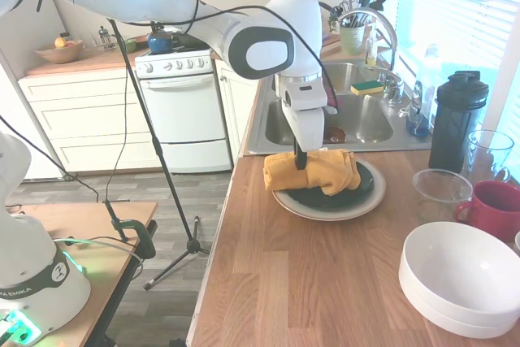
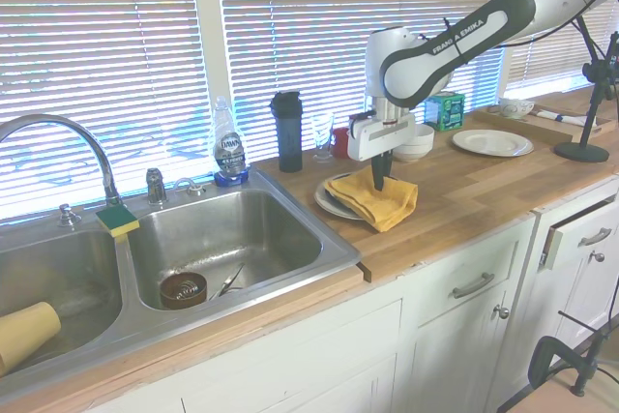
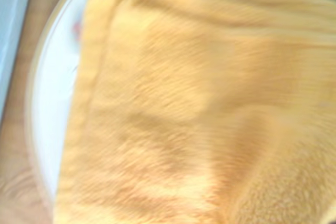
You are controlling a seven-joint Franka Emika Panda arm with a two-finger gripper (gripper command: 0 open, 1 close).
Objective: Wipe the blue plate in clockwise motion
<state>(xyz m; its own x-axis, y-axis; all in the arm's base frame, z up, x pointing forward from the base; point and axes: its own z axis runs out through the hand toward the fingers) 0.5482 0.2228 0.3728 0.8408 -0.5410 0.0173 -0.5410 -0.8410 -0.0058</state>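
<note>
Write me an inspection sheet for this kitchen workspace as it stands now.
Surface: wooden countertop, beside a steel sink.
Job's things: blue plate stacked on a cream plate; yellow cloth draped over both.
Clutter: white bowl, red mug, clear cup, black shaker bottle, dish soap, sponge.
Claw: claw down on the cloth, shut on it.
Cables: black cable running along the arm.
Surroundings: window blinds, white stove.

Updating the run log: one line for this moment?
gripper: shut on cloth | cloth: on blue plate | blue plate: on cream plate
</note>
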